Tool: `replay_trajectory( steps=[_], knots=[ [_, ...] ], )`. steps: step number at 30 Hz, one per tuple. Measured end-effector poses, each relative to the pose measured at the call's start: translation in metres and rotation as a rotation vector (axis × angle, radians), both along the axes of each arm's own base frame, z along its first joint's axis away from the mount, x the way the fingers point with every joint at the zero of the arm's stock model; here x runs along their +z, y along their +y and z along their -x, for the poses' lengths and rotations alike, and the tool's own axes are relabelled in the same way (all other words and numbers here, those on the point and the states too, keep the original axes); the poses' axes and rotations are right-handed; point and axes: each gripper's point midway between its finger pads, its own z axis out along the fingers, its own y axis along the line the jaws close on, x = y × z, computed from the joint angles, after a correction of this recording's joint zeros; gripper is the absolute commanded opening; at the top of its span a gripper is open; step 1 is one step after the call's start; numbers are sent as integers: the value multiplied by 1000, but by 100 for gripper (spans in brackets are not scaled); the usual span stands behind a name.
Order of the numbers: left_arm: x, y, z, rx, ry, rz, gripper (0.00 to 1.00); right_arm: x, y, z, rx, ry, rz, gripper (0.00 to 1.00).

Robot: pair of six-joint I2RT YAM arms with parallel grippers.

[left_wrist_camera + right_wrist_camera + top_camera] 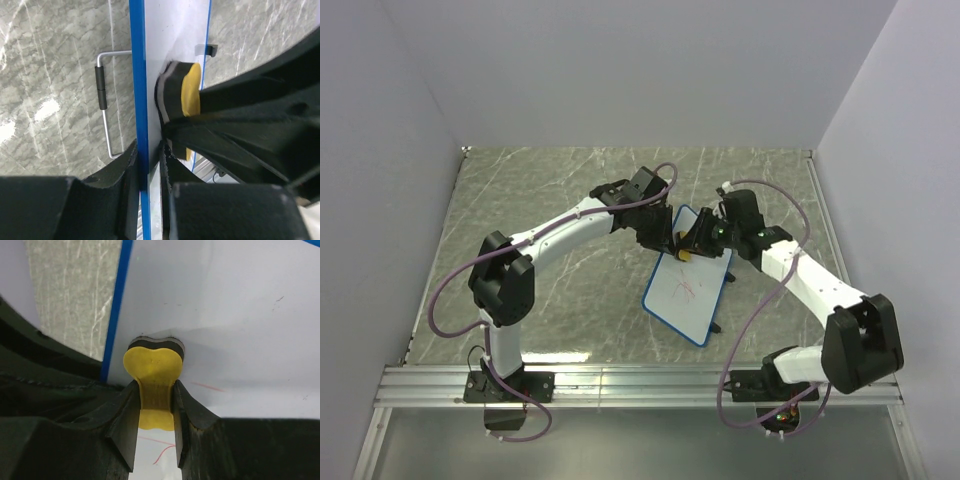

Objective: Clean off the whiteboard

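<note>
The whiteboard (688, 287) is white with a thin blue frame and stands tilted on the table, with faint red scribbles on its face. My left gripper (665, 240) is shut on its upper left edge; in the left wrist view the blue frame (138, 100) runs between my fingers. My right gripper (692, 245) is shut on the small yellow eraser (682, 255), whose dark pad presses against the board's top. In the right wrist view the eraser (152, 367) sits pinched between my fingers, with red lines (207, 386) on the white face beside and below it.
The board's wire stand (105, 105) shows behind it on the grey marble table (550, 200). A black foot (717, 327) sticks out at the board's lower right. White walls enclose the table on three sides. A metal rail (620, 385) runs along the near edge.
</note>
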Motion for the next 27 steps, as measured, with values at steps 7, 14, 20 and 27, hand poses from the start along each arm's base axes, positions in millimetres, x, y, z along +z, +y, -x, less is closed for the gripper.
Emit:
replay_trajectory(
  steps=[7, 14, 20, 27],
  knots=[
    [-3, 2, 0, 7, -6, -8, 0, -17, -6, 8, -5, 17, 12, 0],
    [-4, 4, 0, 12, -21, -3, 0, -57, -35, 45, -56, 62, 32, 0],
    [-4, 5, 0, 13, -33, 7, 0, -65, -39, 52, -67, 62, 22, 0],
    [-3, 4, 0, 13, -41, 14, 0, -59, -37, 48, -71, 108, 34, 0]
  ],
)
